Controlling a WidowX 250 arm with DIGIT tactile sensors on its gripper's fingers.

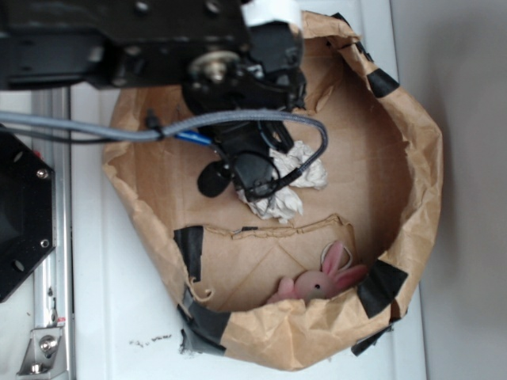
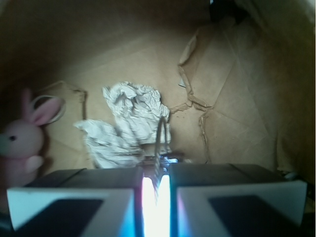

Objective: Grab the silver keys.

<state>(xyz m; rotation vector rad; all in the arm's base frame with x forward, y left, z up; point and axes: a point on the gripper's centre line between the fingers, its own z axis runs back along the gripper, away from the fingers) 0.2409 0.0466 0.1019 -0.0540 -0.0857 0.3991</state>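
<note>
In the wrist view the silver keys (image 2: 159, 143) sit edge-on in the narrow gap of my gripper (image 2: 156, 186). A thin ring and dark key edges stick out past the two wide fingers (image 2: 89, 190). The jaws stand almost together, shut on the keys. Bright light glares through the gap on both sides of the blade. In the exterior view my gripper (image 1: 255, 180) hangs inside the brown paper bin, over the crumpled white paper. The arm hides the keys in that view.
A crumpled white paper wad (image 2: 131, 113) (image 1: 299, 176) lies just beyond the fingertips. A pink toy bunny (image 2: 22, 140) (image 1: 321, 281) leans in the bin's near corner. The brown paper bin wall (image 1: 416, 158) rings everything. A grey cable (image 1: 79, 133) crosses the left side.
</note>
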